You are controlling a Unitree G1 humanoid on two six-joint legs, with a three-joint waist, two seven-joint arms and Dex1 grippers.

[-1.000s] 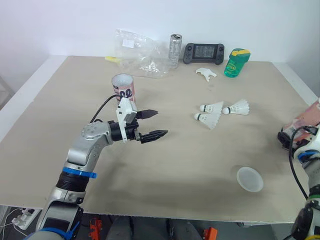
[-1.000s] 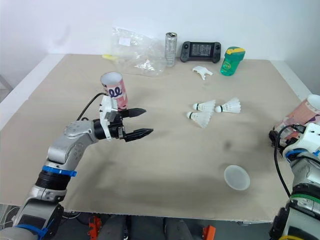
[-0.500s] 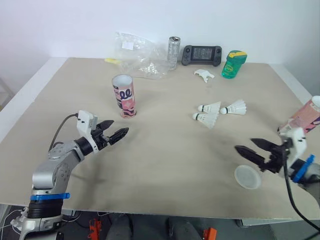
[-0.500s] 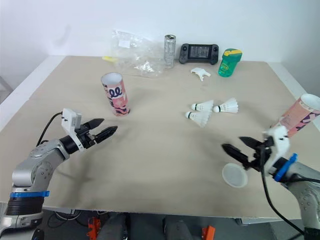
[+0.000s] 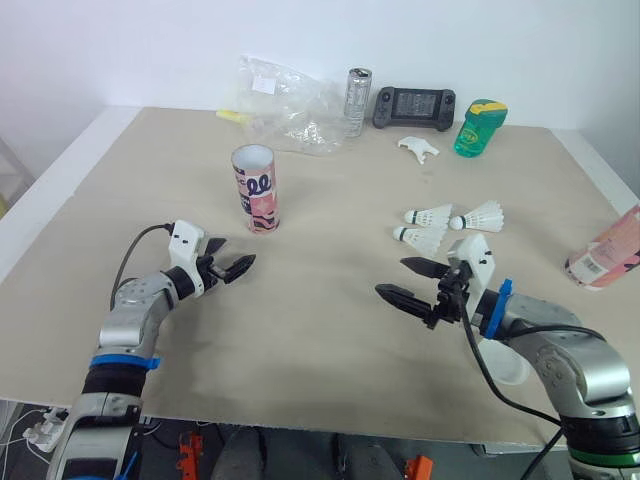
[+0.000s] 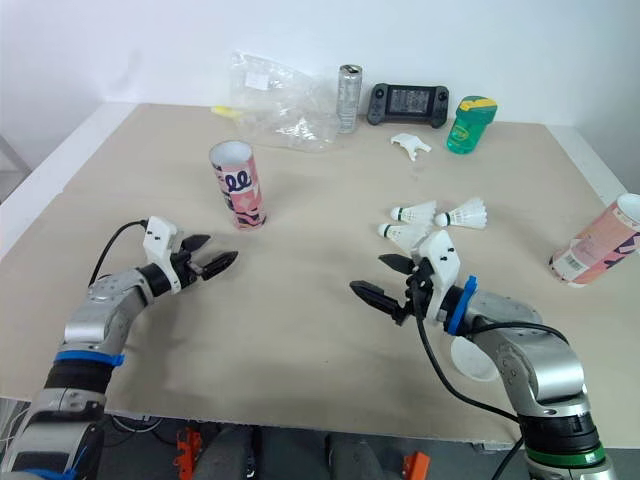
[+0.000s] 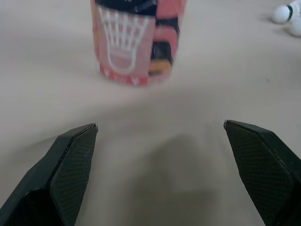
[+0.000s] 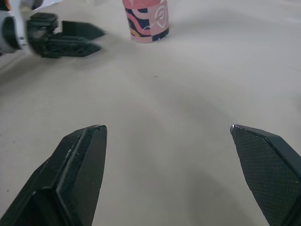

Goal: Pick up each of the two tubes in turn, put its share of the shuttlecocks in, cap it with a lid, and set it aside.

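A pink patterned tube (image 5: 256, 188) stands upright and open-topped at the table's left centre. A second pink tube (image 5: 606, 251) stands upright near the right edge. Three white shuttlecocks (image 5: 428, 217) lie in a cluster at the right centre. A translucent lid (image 6: 468, 362) lies near the front edge, partly hidden under my right forearm. My left gripper (image 5: 235, 255) is open and empty, a short way in front of the left tube (image 7: 136, 42). My right gripper (image 5: 391, 276) is open and empty over the middle of the table, in front of the shuttlecocks.
Along the far edge are a crumpled plastic bag (image 5: 285, 100), a silver can (image 5: 357, 100), a black handheld console (image 5: 413, 105) and a green bottle (image 5: 479, 125). A small white piece (image 5: 415, 147) lies near the bottle.
My left gripper pulled back from beside the left tube toward the front left. My right gripper swung from the right edge, past the lid, to the table's middle. The camera shifted slightly.
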